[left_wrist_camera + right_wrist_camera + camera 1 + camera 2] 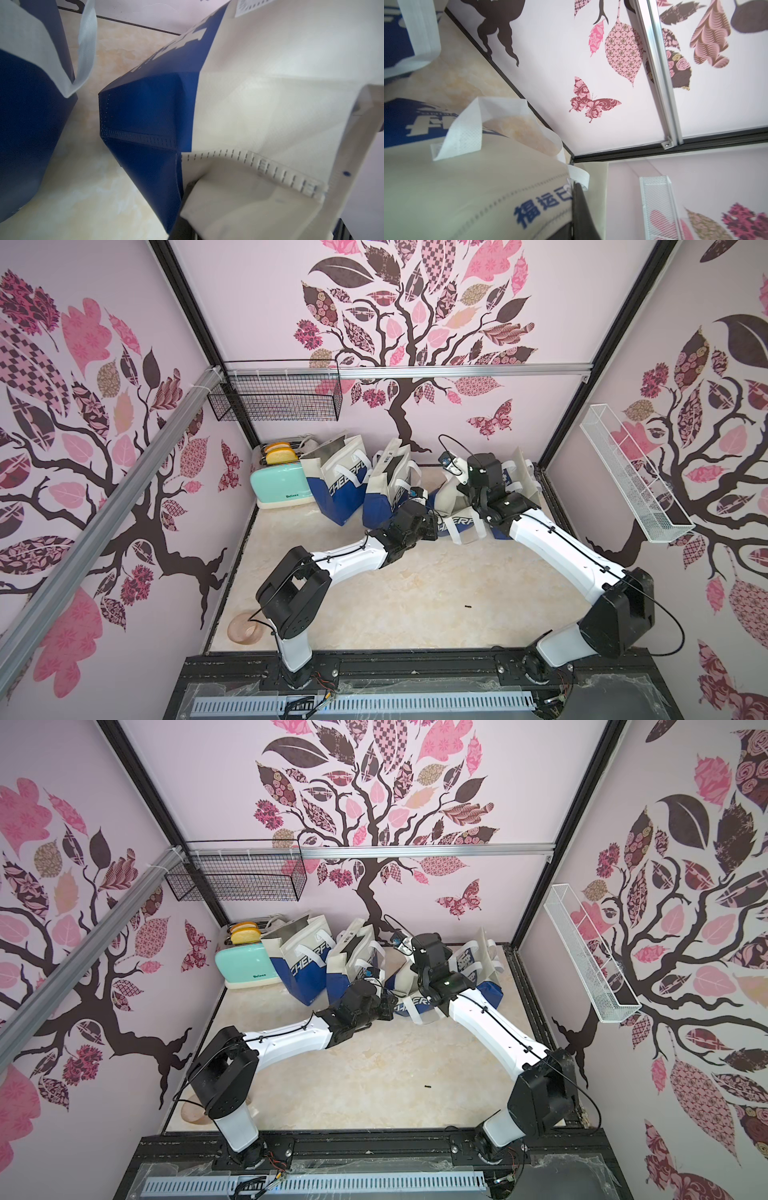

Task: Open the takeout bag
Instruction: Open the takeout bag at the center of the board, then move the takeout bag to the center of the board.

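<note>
- Takeout bag (pixel 455 524): a cream and blue non-woven bag with white strap handles. It lies tipped over on the marble-pattern table (pixel 415 593), towards the back and between the two arms. The left wrist view shows its blue base end turned away and its cream upper part crumpled near the lens. What is inside cannot be seen.
- Left gripper (pixel 432 526): jaws drawn together, pinching a cream fold of the takeout bag near a stitched seam.
- Right gripper (pixel 463 487): jaws together on the cream upper edge of the takeout bag. In the right wrist view this is beside the blue printed characters and one white handle loop.
- Behind the right arm there is a further cream panel (pixel 519 472) with a blue logo and white handles. Whether it is a separate bag or part of the same one cannot be told.
- First upright bag (pixel 332 489): stands just beside the toaster with its mouth spread. A grey inner wall shows, but the contents cannot be made out.
- Second upright bag (pixel 388 493): stands between the first bag and the takeout bag, with its mouth partly open.
- Toaster (pixel 279 487): mint green, in the back left corner. Two bread slices (pixel 279 454) stand in its slots.
- Black wire basket (pixel 278 400): hangs on the back wall rail, above the toaster.
- White mesh basket (pixel 631 481): fixed to the right wall.
- Pink bowl (pixel 243 630): sits at the near left table corner, partly behind the left arm.
</note>
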Action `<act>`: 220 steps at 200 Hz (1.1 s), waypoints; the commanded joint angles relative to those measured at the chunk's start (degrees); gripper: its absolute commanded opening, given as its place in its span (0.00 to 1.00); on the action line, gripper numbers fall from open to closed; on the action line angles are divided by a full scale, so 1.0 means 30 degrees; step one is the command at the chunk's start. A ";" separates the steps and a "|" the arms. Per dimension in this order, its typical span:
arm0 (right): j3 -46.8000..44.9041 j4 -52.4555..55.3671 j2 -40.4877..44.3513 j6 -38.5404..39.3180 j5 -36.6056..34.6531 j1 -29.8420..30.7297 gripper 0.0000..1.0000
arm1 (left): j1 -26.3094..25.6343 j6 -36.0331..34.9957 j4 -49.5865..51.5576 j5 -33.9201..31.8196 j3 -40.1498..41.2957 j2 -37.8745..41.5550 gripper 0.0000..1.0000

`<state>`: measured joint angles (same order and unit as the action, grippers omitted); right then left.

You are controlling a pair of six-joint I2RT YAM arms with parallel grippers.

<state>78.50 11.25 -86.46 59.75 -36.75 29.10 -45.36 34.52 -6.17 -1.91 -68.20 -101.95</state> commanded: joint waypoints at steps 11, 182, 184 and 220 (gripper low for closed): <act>0.1127 -0.3914 0.0047 0.3008 -0.2347 0.0191 0.08 | 0.0086 0.0102 0.3583 -0.0286 -0.0144 -0.0762 0.00; 0.4546 1.4841 0.4917 -2.0082 -0.1942 0.0191 0.79 | 0.0150 0.8660 0.0501 -0.5986 -0.7158 -0.6079 0.10; 0.4510 1.4888 0.4972 -2.0067 -0.1954 0.0184 0.79 | 0.0151 0.8681 0.0504 -0.6028 -0.7385 -0.6207 0.13; 0.3566 1.5330 0.5836 -1.9913 -0.1421 -0.0518 0.80 | 0.0155 0.7481 0.0814 -0.6111 -1.0210 -0.7437 0.52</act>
<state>90.54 54.28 -70.39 1.50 -42.00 29.23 -45.19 58.63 -6.04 -18.61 -95.31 -122.32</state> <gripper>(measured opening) 0.804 0.406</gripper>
